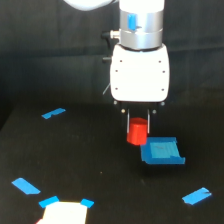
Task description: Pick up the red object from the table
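Note:
The red object (136,134), a stubby red-orange block, sits between the two thin dark fingers of my gripper (138,125), which is shut on it. The white gripper body (139,72) hangs straight above it from the grey wrist. The block's lower half sticks out below the fingertips. I cannot tell whether its bottom still touches the black table (100,160). The block's right edge overlaps the far-left corner of the flat blue square (161,151) in this view.
Blue tape strips lie on the table at the exterior view's left (52,113), lower left (25,186) and lower right (196,196). A bright white patch with blue corners (62,212) sits at the bottom edge. A dark curtain hangs behind.

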### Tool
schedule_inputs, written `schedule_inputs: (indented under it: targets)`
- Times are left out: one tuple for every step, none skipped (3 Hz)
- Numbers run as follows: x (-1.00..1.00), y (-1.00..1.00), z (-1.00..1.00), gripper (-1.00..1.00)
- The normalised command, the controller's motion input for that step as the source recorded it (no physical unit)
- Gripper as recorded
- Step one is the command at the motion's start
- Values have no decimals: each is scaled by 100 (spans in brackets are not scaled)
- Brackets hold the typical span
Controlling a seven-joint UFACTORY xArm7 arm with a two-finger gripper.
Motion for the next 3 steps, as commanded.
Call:
schedule_inputs:
  targets:
    - [0,-9,19,-100]
    - [29,-7,52,-100]
    - [-23,-12,73,-100]
